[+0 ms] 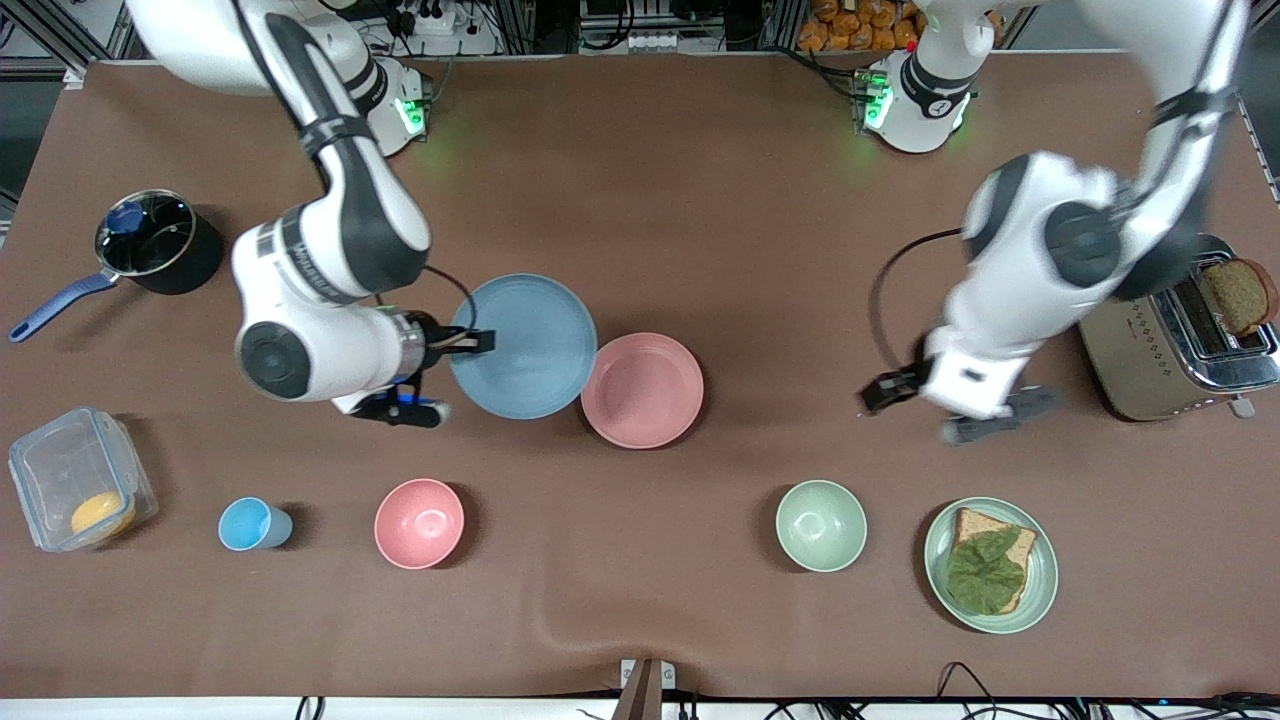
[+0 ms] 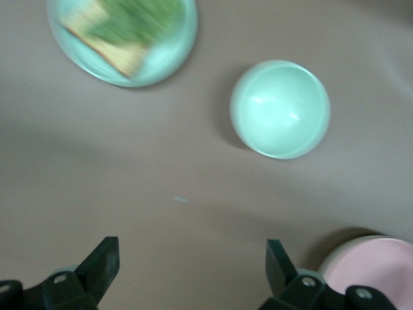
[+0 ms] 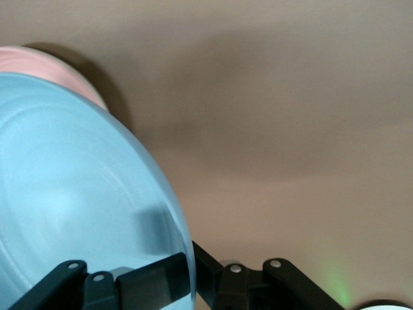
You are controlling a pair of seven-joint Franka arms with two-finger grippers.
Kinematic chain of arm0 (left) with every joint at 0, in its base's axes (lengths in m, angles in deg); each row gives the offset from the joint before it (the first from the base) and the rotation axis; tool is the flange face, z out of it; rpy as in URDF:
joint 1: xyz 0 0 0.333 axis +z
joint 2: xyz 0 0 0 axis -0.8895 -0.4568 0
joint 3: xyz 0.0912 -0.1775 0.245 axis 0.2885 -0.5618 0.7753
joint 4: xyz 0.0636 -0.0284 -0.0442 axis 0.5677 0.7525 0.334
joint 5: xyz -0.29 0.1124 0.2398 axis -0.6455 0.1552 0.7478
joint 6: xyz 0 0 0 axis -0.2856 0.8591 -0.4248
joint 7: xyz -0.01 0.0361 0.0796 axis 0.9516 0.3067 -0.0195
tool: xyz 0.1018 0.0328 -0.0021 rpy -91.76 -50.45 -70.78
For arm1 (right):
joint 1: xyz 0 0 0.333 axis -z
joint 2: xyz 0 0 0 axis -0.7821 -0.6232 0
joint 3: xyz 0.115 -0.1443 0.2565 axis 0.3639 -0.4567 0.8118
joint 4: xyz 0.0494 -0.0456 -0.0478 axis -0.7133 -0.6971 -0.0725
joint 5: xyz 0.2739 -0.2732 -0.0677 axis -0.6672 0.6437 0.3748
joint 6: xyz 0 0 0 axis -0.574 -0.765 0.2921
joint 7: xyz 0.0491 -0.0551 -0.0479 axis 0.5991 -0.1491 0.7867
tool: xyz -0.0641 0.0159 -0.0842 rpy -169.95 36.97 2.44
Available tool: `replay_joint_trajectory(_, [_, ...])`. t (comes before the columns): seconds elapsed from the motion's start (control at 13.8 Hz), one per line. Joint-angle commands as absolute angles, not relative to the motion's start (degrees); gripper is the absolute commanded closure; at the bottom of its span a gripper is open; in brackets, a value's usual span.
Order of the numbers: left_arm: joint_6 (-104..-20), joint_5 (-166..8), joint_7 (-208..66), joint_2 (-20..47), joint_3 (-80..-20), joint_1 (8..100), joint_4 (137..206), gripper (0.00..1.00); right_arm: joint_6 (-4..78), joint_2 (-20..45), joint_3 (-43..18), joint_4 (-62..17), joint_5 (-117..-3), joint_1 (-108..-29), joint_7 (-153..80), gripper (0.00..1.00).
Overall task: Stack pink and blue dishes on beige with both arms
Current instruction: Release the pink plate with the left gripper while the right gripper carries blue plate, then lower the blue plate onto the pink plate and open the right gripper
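Note:
My right gripper [image 1: 480, 342] [image 3: 187, 271] is shut on the rim of the light blue plate [image 1: 523, 345] [image 3: 71, 194], one finger on top and one underneath. The end of that plate away from the gripper overlaps the rim of the pink plate [image 1: 643, 390] [image 3: 71, 71], which lies on the table beside it, toward the left arm's end. My left gripper [image 1: 885, 393] [image 2: 190, 258] hangs open over bare table between the pink plate [image 2: 374, 271] and the toaster, holding nothing. No beige plate is in view.
Nearer the front camera stand a blue cup [image 1: 252, 524], pink bowl [image 1: 419, 523], green bowl [image 1: 821, 525] [image 2: 281, 108] and green plate with a sandwich [image 1: 990, 565] [image 2: 122, 39]. A pot [image 1: 155, 242] and a lidded box [image 1: 78, 478] are at the right arm's end, a toaster [image 1: 1170, 345] at the left arm's.

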State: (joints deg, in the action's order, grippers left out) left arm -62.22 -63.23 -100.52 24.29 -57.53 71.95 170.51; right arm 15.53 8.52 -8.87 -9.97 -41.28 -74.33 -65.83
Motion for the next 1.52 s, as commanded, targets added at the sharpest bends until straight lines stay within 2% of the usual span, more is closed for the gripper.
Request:
replay_joint_trajectory(0.0, [-58.93,-62.76,-88.45,30.8,-58.29,79.75,172.62,0.0,17.02,8.67,-9.41,-10.46,-42.27,-75.53,-67.83,1.0])
replay_joint_trajectory(0.22, [-52.01,-63.47,-82.88,34.85,-58.21,82.85,169.56,0.0,21.23,7.7,-9.5,-12.83,-49.01,-76.06,-67.83,1.0])
replay_joint_trajectory(0.36, [-44.8,-63.47,-82.87,34.86,-58.38,82.77,164.29,0.0,26.23,6.38,-9.5,-14.67,-49.65,-78.95,-68.44,1.0])
replay_joint_trajectory(0.51, [-41.8,-64.78,-82.52,36.42,-58.03,81.72,162.6,0.0,34.29,5.76,-9.5,-19.31,-49.65,-84.72,-72.72,1.0])
replay_joint_trajectory(0.58, [-41.52,-66.18,-82.35,37.57,-56.29,79.36,162.6,0.0,39.22,5.67,-9.5,-21.6,-49.65,-86.94,-75.1,1.0])
replay_joint_trajectory(0.65, [-40.91,-66.8,-82.17,38.45,-50.53,74.47,162.68,0.0,42.75,5.15,-9.5,-22.67,-49.65,-89.05,-76.87,1.0])
replay_joint_trajectory(0.8, [-38.36,-66.81,-81.47,39.25,-40.76,64.44,162.77,0.0,46.37,3.22,-9.59,-22.33,-49.39,-91.26,-79.95,1.0])
replay_joint_trajectory(0.87, [-38.27,-66.9,-81.38,39.34,-38.19,62.22,162.95,0.0,47.69,2.69,-9.59,-22.24,-49.3,-91.44,-80.05,1.0])
replay_joint_trajectory(1.3, [-38.88,-66.46,-74.08,39.16,-34.92,60.02,163.03,0.0,49.99,1.1,-9.85,-21.01,-49.04,-90.56,-82.93,1.0])
replay_joint_trajectory(1.45, [-38.88,-66.81,-74.0,39.69,-27.12,53.62,163.39,0.0,50.16,0.93,-9.85,-20.22,-48.86,-90.48,-85.4,1.0])
